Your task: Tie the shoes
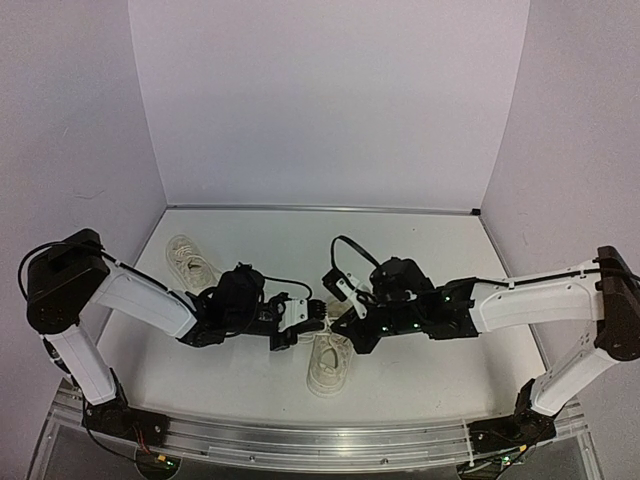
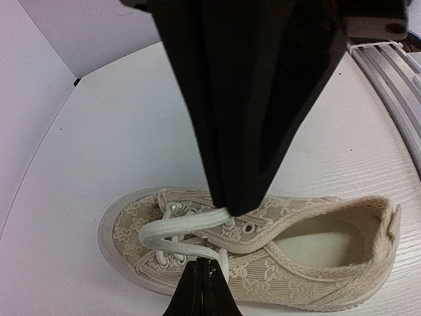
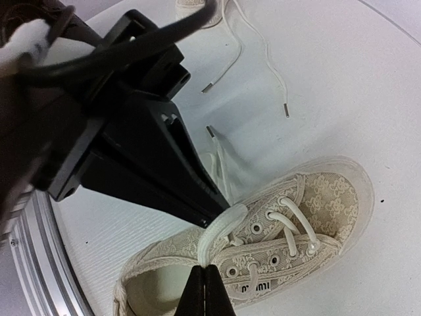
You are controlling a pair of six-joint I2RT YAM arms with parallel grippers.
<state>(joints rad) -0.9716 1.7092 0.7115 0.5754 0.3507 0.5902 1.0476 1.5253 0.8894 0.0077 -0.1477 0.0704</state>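
One cream lace-patterned shoe (image 1: 328, 368) lies between both arms, heel toward the near edge. It also shows in the left wrist view (image 2: 316, 280) and the right wrist view (image 3: 322, 197). My left gripper (image 1: 312, 318) (image 2: 204, 266) is shut on a loop of its white lace (image 2: 158, 230). My right gripper (image 1: 342, 316) (image 3: 210, 270) is shut on the same lace (image 3: 220, 230), just above the tongue. The two grippers' tips nearly touch over the eyelets. The second shoe (image 1: 190, 258) lies at the back left, its laces loose.
Loose lace ends with metal tips (image 3: 210, 85) trail on the white table beyond the shoe. An aluminium rail (image 1: 320, 440) runs along the near edge. White walls close the back and sides.
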